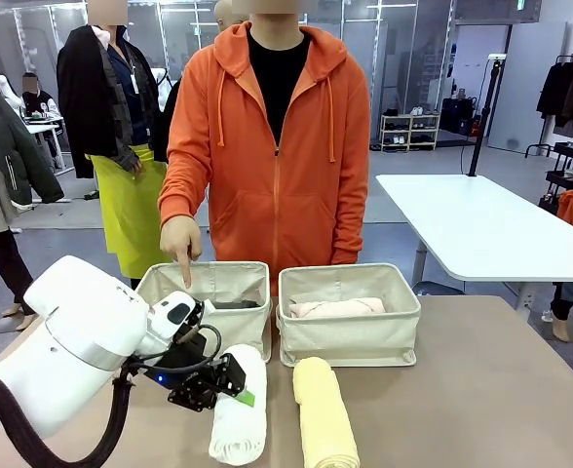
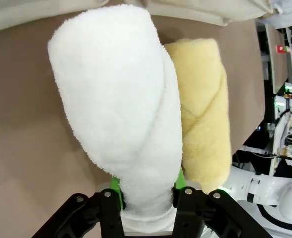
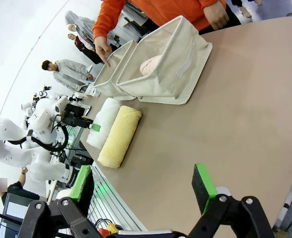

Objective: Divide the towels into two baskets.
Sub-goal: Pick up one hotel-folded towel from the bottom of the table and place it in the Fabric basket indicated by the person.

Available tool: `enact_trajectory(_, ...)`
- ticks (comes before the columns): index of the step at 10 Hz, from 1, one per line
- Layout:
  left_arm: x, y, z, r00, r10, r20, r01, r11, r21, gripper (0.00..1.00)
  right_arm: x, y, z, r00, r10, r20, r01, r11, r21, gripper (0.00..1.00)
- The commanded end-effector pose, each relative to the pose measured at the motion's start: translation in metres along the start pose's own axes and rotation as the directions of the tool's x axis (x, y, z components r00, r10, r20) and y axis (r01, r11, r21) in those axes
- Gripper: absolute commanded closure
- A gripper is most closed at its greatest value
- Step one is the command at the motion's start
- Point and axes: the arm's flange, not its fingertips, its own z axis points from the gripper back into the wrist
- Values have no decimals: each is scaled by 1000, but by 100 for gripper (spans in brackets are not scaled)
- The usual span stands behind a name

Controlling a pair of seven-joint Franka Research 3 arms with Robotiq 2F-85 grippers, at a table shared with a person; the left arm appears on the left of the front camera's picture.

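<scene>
My left gripper (image 1: 236, 388) (image 2: 147, 187) is shut on the white towel (image 1: 240, 414) (image 2: 118, 104), its green pads pressing into the roll. The pale yellow towel (image 1: 324, 417) (image 2: 203, 109) lies right beside it on the table. Behind them stand two cream baskets. A dark grey towel (image 1: 234, 304) lies in the left basket (image 1: 209, 317), and a pink-beige towel (image 1: 335, 307) (image 3: 153, 65) in the right basket (image 1: 350, 331) (image 3: 178, 69). My right gripper (image 3: 143, 184) hovers open over the table's near right part, holding nothing.
A person in an orange hoodie stands at the far side, one hand (image 1: 181, 239) (image 3: 104, 49) pointing a finger down into the left basket. A white table (image 1: 481, 224) stands behind to the right. Bare tabletop (image 1: 481, 390) spreads right of the yellow towel.
</scene>
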Motion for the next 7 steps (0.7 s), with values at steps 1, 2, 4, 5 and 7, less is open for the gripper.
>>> enact_trajectory(1,-20,-11,35,998,-57,37,57,998,-5,96,0,2,-2,1000,9,18,-9,1000,-4,0)
enact_trajectory(2,-17,-17,50,995,-87,45,88,996,-13,96,0,2,-2,1000,9,18,-9,1000,-4,0)
enact_trajectory(4,-13,-24,81,987,-153,43,155,987,-35,96,0,2,-2,1000,9,18,-9,1000,-4,0)
enact_trajectory(5,-10,-27,103,972,-223,70,225,974,-19,96,0,2,-2,1000,9,18,-9,1000,-4,0)
enact_trajectory(7,2,-18,153,912,-410,-16,410,912,23,96,0,2,-2,1000,9,18,-9,1000,-4,0)
